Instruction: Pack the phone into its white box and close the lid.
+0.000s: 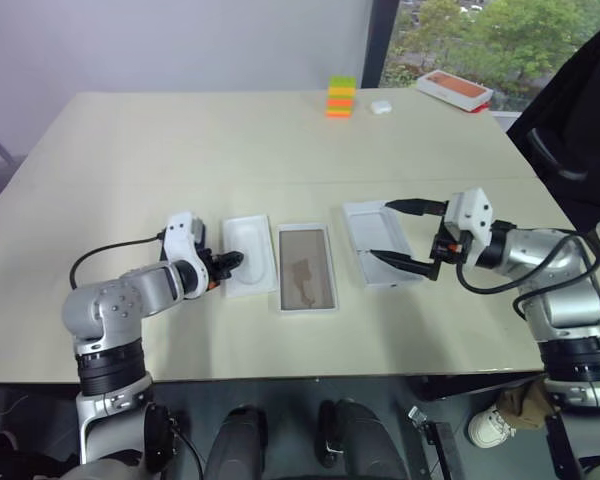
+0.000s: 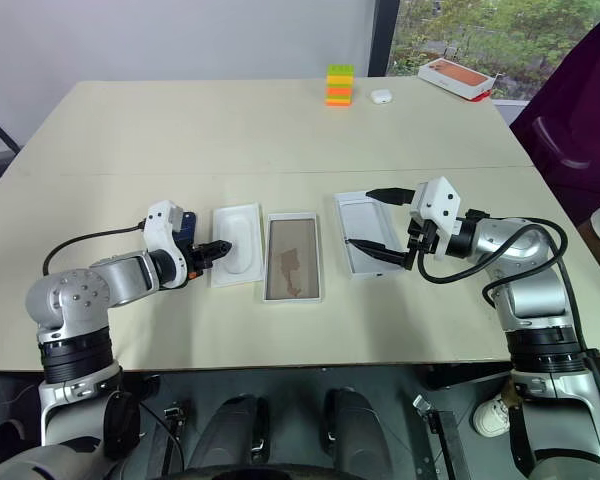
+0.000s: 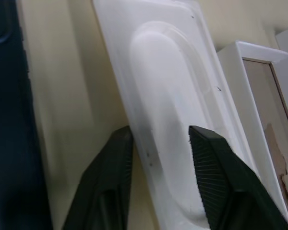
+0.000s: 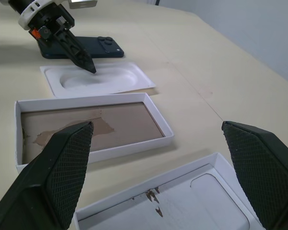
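Note:
The white box, a shallow tray with a tan floor, lies open at the table's middle. To its left lies a thin white insert with an oval recess. My left gripper is closing, its fingers standing either side of the insert's near long rim. The dark navy phone lies flat just beyond that gripper, partly hidden by it. The lid lies to the right of the box, its white inside facing up. My right gripper hangs wide open well above the lid, holding nothing.
At the table's far edge stand a stack of orange, yellow and green blocks, a small white case and an orange-topped box. A person's dark sleeve shows at the far right.

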Controlling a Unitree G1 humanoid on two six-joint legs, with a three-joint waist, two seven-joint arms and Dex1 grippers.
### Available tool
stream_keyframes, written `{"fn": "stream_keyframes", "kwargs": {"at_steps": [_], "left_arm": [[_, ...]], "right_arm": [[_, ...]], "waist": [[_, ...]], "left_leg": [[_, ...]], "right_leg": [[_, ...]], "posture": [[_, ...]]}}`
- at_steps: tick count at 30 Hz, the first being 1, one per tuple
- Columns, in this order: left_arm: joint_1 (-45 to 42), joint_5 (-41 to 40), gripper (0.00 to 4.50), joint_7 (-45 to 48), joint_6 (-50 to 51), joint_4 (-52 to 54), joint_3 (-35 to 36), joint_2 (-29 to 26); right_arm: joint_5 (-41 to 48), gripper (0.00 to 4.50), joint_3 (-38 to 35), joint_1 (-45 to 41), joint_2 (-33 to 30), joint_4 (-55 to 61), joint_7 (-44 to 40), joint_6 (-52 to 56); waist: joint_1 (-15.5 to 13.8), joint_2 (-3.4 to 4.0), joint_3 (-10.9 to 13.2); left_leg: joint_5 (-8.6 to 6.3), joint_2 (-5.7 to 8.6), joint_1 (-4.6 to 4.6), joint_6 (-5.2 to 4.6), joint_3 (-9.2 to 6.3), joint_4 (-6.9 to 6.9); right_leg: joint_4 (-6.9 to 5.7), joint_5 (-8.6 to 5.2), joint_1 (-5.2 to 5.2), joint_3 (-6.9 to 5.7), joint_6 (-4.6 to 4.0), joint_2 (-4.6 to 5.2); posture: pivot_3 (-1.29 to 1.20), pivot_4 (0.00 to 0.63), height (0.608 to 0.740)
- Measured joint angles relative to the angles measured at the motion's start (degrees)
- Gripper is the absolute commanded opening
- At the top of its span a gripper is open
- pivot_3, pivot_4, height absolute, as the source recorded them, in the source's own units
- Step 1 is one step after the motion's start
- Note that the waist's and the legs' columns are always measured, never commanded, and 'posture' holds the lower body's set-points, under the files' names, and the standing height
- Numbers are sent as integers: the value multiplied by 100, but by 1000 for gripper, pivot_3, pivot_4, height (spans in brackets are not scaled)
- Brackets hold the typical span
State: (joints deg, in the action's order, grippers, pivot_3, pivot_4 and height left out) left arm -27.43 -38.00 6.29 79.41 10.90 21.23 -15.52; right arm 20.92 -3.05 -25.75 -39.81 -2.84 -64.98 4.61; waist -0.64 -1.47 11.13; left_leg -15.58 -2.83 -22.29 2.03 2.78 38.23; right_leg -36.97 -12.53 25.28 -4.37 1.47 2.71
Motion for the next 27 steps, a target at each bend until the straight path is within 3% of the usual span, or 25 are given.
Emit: {"fn": "stream_keyframes", "kwargs": {"at_steps": [3, 6, 8, 9, 18, 27], "left_arm": [[25, 0, 1916, -3, -23, 1, 45, 30], [72, 1, 1097, -7, -59, 1, 126, 76], [108, 5, 127, -13, -60, -28, 184, 98], [117, -25, 52, 20, -63, -22, 210, 122], [141, -11, 52, 18, 0, 51, 253, 154], [-84, -403, 52, -57, 125, -70, 1242, 432]], "right_arm": [[0, 4500, 0, 11, 0, 0, -1, -2], [0, 4500, 0, 25, 0, 0, -2, -2], [0, 4500, 0, 35, 0, 0, -2, -2], [0, 4500, 0, 51, -2, 0, -2, -2], [0, 4500, 0, 92, -7, 13, -12, -3], [9, 4500, -4, 240, -79, 13, -78, -2]], "waist": [[3, 0, 0], [5, 0, 0], [1, 0, 0], [-2, 0, 0], [-2, -1, -1], [-3, -4, 1]], "left_leg": [[0, 0, 1, 0, 0, 0], [0, 0, 1, 0, 0, 0], [0, 0, 1, 0, 0, 0], [0, 0, 1, 0, 0, 0], [0, 0, 1, 0, 0, 0], [0, 0, -2, 0, -2, 0]], "right_leg": [[0, 0, 0, 0, 0, 0], [0, 0, 0, 0, 0, 0], [0, 0, 0, 0, 0, 0], [0, 0, -1, 0, 0, 0], [1, 0, -2, 0, 0, 0], [2, 0, -1, -2, 0, 0]], "posture": [[0, 150, 740], [0, 150, 740], [0, 150, 740], [0, 150, 740], [0, 150, 740], [0, 150, 740]]}}
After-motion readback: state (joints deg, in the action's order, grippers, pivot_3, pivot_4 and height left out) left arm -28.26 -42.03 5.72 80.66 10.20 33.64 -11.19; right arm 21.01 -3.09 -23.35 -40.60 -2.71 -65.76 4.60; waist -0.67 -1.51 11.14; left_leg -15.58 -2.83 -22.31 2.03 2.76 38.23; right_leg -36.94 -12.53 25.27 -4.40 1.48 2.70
